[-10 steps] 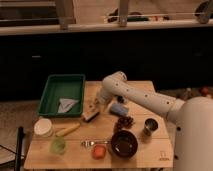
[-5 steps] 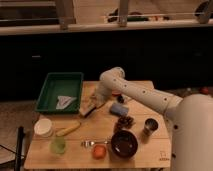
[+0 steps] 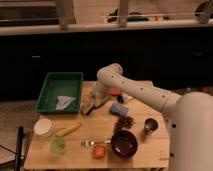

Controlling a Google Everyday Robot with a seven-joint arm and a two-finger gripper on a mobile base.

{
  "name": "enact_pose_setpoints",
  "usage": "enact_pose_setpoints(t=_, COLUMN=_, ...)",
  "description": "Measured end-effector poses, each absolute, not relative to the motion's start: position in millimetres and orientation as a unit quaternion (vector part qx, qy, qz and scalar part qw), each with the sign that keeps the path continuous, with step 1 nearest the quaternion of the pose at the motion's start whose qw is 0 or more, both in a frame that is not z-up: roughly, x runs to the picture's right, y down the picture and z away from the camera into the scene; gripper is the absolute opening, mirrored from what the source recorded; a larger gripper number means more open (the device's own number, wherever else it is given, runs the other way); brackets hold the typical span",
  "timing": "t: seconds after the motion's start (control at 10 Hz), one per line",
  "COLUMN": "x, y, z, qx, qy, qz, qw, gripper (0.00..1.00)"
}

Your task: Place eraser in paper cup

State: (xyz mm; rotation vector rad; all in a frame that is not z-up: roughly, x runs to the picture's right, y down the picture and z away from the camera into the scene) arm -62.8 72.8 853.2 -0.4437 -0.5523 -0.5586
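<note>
The eraser [image 3: 90, 107], a tan block with a dark base, is in my gripper [image 3: 95, 101] just right of the green tray, tilted and slightly above the table. The gripper is shut on it, reaching down from the white arm [image 3: 131, 87]. The paper cup [image 3: 43, 127], squat, wide and white, stands at the table's left edge, well to the front left of the gripper.
On the wooden table [image 3: 155, 150] are a green tray [image 3: 59, 92] holding a white scrap, a yellow item [image 3: 67, 130], a small green cup [image 3: 58, 145], a blue-grey block [image 3: 119, 109], a dark metal cup [image 3: 149, 126], a dark bowl [image 3: 124, 143], an orange item [image 3: 100, 151] and a spoon [image 3: 89, 144].
The arm has risen and drawn back a little toward the tray. The eraser has come up off the table with the gripper.
</note>
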Motion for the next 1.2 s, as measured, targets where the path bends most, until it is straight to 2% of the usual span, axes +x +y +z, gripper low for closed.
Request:
enact_pose_setpoints(t=0.8, x=-56, y=85, z=840, qx=-0.239, qy=-0.276, qz=-0.321, qw=0.874, gripper=0.00)
enact_pose_setpoints(t=1.2, x=-67, y=74, z=797, qx=-0.234, qy=-0.300, qz=-0.388, qw=0.840, gripper=0.00)
